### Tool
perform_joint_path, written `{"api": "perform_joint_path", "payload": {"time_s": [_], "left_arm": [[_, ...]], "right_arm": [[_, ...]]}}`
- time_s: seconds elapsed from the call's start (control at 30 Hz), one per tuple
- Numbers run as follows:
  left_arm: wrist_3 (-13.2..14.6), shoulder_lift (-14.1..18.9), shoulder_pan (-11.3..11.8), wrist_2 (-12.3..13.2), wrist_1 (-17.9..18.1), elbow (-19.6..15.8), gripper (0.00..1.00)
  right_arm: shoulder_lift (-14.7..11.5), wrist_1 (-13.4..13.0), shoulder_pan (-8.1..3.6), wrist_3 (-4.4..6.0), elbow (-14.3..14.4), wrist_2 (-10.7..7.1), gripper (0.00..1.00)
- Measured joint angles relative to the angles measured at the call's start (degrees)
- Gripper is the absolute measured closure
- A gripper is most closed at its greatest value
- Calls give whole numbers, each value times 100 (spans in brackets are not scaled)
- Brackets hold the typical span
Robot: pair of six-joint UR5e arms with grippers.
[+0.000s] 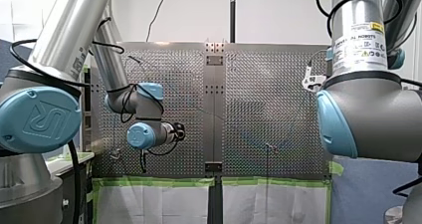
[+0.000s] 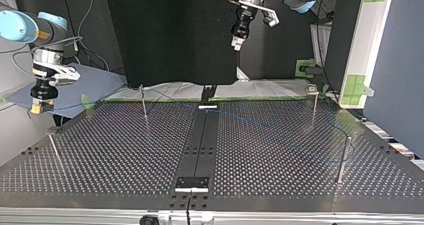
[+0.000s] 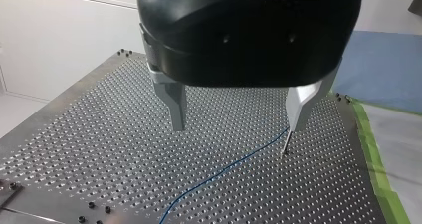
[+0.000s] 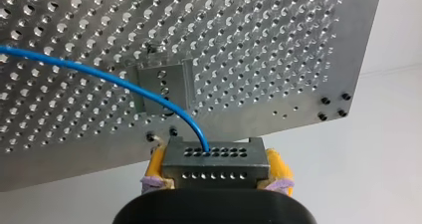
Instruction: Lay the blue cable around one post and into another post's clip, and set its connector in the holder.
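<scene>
My right pincer (image 4: 217, 170) is clamped on the connector (image 4: 214, 157), a grey metal block with rows of small holes, gripped between yellow pads (image 4: 155, 165) on either side. The blue cable (image 4: 99, 74) leaves the top of the connector and arcs away over the perforated worktop (image 4: 259, 40). On its way it crosses in front of the holder (image 4: 175, 79), a small metal bracket fixed near the worktop's edge just ahead of the pincer. The connector is held clear of the holder, off the edge of the worktop. In the top view this pincer (image 2: 37, 106) hangs at the far left, beyond the worktop's left edge.

My left pincer (image 3: 238, 124) hovers above the worktop with its metal fingers (image 3: 176, 107) spread wide apart and nothing between them. Below it the blue cable (image 3: 224, 170) lies flat on the perforated surface. It runs up to a thin post (image 3: 284, 145) that stands under the pincer, close to one fingertip. Whether the cable wraps the post or only touches it I cannot tell. In the top view the left pincer (image 2: 236, 44) is raised high over the far middle of the worktop. There the cable shows only as a faint blue line across the right half, reaching toward the near right post (image 2: 343, 157).
</scene>
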Motion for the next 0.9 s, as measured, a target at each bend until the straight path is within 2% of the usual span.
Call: {"api": "perform_joint_path", "payload": {"time_s": [0.13, 0.5, 0.9], "left_arm": [[18, 0, -1, -3, -7, 0, 0], [24, 0, -3, -20, -5, 3, 0], [3, 0, -9, -21, -29, 6, 0]], "right_arm": [[156, 73, -4, 21, -129, -48, 100], [432, 522, 41, 19, -554, -185, 100], [482, 1182, 132, -58, -1001, -200, 100]]}}
